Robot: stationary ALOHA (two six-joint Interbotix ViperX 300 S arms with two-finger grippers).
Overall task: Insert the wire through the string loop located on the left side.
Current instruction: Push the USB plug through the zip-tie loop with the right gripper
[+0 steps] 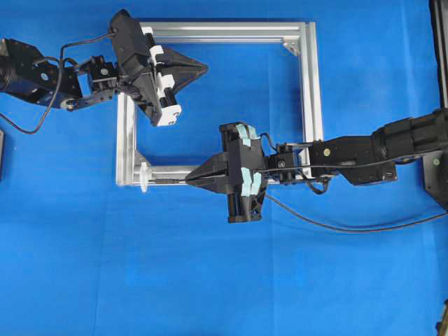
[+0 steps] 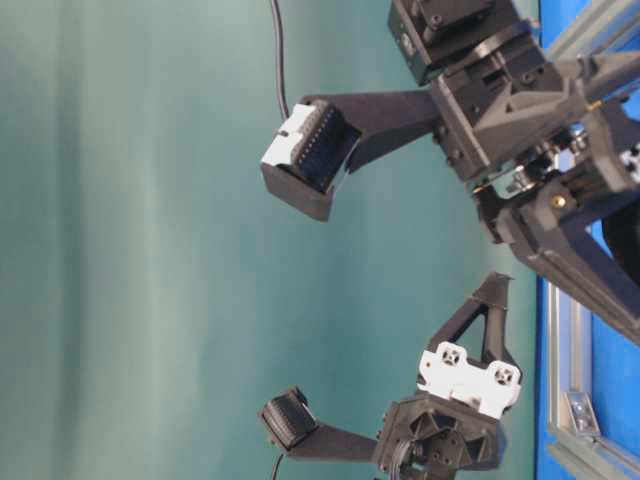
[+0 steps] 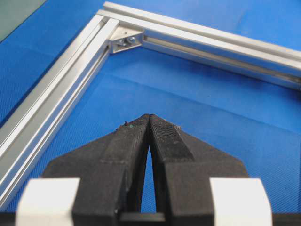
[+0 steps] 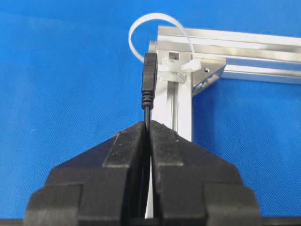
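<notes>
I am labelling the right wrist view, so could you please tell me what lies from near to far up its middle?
Right end effector → wire plug → string loop at the frame corner.

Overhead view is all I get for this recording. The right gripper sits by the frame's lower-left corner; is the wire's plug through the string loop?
Observer: Not yet. In the right wrist view the plug reaches the string loop without passing through.
Operator: Is the wire gripped firmly?
Observer: Yes, the right gripper is shut on the wire just behind the plug.
Operator: And the left gripper?
Observer: The left gripper is shut and empty, above the blue mat inside the frame.
</notes>
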